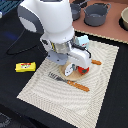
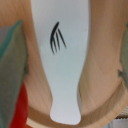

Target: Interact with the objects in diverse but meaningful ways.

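I'm hovering the end effector low over the plate mid-frame; the fish is lying under it, tomato alongside. Can't tell its opening. Box is sitting untouched at left.

A: How was the arm posed?
B: It reached in from the exterior view's upper left, its bulky white links bent down over the counter.
A: And the wrist?
B: Pointed steeply downward, low and close to the surface.
A: The tool?
B: It hung below the wrist, low to the counter. Its opening couldn't be told.
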